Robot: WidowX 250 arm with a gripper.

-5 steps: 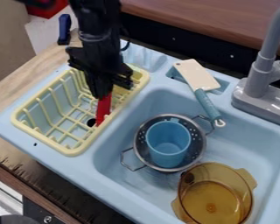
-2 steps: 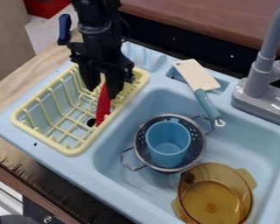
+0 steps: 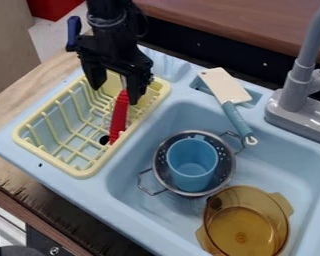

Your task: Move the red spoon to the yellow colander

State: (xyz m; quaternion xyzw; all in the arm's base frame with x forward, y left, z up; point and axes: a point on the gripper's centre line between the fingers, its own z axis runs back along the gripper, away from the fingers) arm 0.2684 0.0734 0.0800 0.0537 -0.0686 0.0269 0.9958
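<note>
My black gripper hangs over the upper end of the pale yellow dish rack, its two fingers spread open with a gap between them. The red spoon lies inside the yellow rack, along its right part, with its upper end just below the gripper and partly behind the right finger. Nothing is held. The rack is the yellow slatted basket on the left of the blue sink unit.
In the blue sink basin, a metal colander holds a blue cup. An amber pot stands near the front. A toy cleaver with a white blade rests across the back rim, left of the grey faucet.
The gripper has opened around the spoon's upper end and risen slightly. The red spoon stays in the rack, with more of its upper part visible.
</note>
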